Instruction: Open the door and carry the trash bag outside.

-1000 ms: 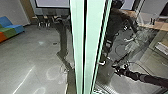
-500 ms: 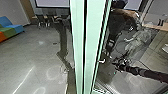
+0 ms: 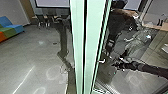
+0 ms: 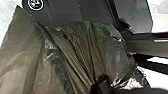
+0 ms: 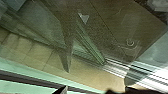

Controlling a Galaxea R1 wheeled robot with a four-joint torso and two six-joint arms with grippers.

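"Trash bag (image 4: pixel 82 45), where does it hang?"

"At the left claw (image 4: pixel 101 81). I see brownish folds, part of them see-through, drawn into a tight bunch there."

"So that claw is closed?"

"Yes, closed on the gathered part of it. Wrinkles fan out from the pinch, and the plastic spreads wide beyond."

"And the right claw (image 3: pixel 117 65)?"

"It's out over on the right, at the end of a dark outstretched arm (image 3: pixel 147 69), near the glass (image 5: pixel 105 27). How wide it stands, or whether it has hold of anything, I cannot tell."

"What stands in the middle?"

"Pale green uprights (image 3: pixel 78 47), running from near to far, with a dark line between them. Shiny metal track (image 5: pixel 112 70) lies low by the glass."

"Anyone about?"

"Only my own dark shape shows at the right, among blurry reflections."

"And on the left?"

"Grey floor (image 3: pixel 32 52), with a blue, green and orange couch (image 3: pixel 11 27) at the far left. Farther back, chairs (image 3: pixel 41 21) sit below a screen (image 3: pixel 52 3)."
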